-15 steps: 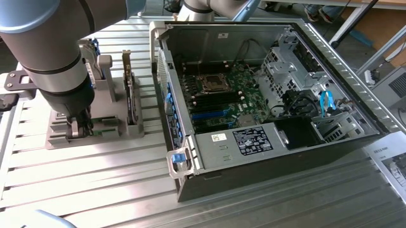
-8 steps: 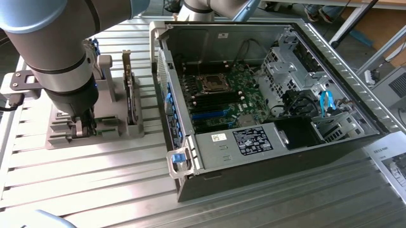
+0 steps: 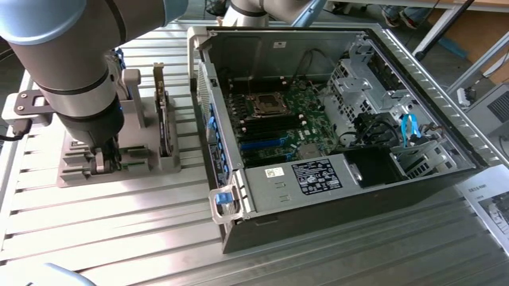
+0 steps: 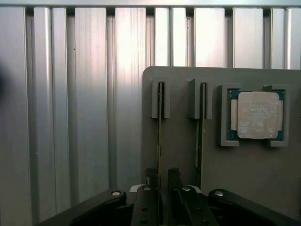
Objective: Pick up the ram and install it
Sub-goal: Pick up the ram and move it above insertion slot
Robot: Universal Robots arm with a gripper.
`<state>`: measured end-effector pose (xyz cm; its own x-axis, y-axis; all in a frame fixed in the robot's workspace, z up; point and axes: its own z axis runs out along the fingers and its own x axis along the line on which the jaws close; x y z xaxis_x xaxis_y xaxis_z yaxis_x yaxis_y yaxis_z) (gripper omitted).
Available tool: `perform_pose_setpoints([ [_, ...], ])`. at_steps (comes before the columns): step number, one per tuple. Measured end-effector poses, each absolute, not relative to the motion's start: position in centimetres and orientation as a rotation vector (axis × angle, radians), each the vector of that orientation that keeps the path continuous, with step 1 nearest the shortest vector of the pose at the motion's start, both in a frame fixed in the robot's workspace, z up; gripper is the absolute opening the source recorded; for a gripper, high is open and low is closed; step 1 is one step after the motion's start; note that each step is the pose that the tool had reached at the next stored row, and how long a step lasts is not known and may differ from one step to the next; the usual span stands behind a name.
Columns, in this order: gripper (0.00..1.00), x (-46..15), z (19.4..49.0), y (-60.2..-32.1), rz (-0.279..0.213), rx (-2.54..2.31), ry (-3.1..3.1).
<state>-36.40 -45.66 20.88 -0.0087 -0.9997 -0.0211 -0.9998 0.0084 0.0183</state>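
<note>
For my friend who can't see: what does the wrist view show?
Open fingers flank a ram stick standing on edge in a grey holder, which also holds a second ram stick and a square silver chip.

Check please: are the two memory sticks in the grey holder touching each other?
Apart. The wrist view shows one memory stick and the other stick standing in separate slots, with a bare strip of the grey holder between them.
</note>
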Motion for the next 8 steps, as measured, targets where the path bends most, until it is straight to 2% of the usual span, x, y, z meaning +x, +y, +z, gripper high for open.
perform_pose_setpoints([
  [8, 0.24, -36.26, 20.77, -45.66, 0.044, -2.210, 2.229],
])
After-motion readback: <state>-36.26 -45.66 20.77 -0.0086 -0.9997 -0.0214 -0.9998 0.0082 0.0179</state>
